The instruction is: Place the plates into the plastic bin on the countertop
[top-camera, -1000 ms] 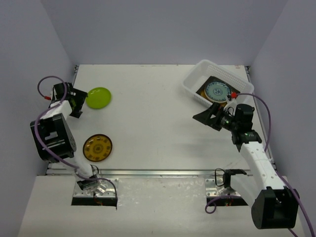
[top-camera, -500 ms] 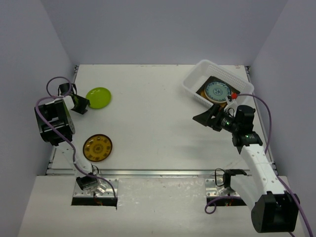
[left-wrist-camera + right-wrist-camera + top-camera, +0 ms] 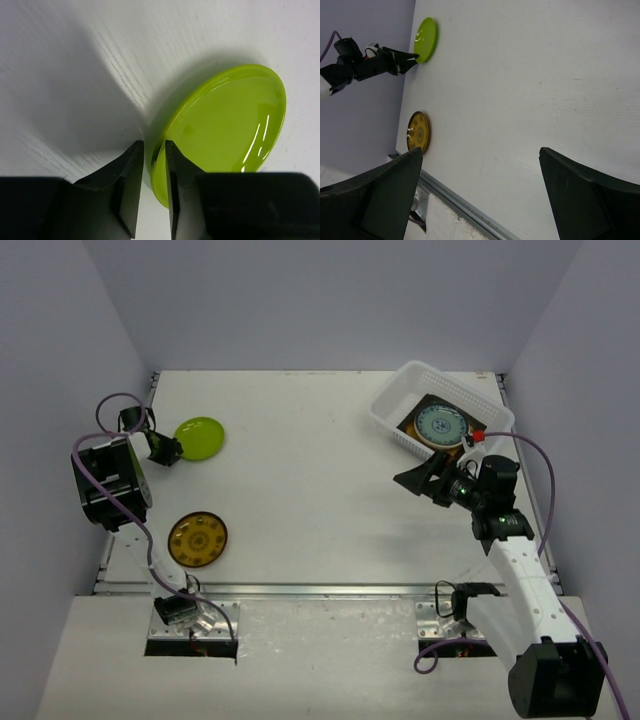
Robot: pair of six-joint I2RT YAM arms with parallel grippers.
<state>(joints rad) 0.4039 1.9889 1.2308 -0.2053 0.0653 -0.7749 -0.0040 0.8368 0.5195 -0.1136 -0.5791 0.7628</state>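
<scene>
Left gripper [image 3: 154, 151] clenched on lime green plate [image 3: 225, 125] rim (thin bite): lift slowly, level, toward plastic bin [image 3: 392, 392]. Right gripper [image 3: 480, 165] released.

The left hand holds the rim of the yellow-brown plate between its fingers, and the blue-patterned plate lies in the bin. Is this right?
Not quite: the left wrist view shows the left hand holding the rim of the lime green plate, not the yellow-brown plate. The blue-patterned plate does lie in the bin.
</scene>
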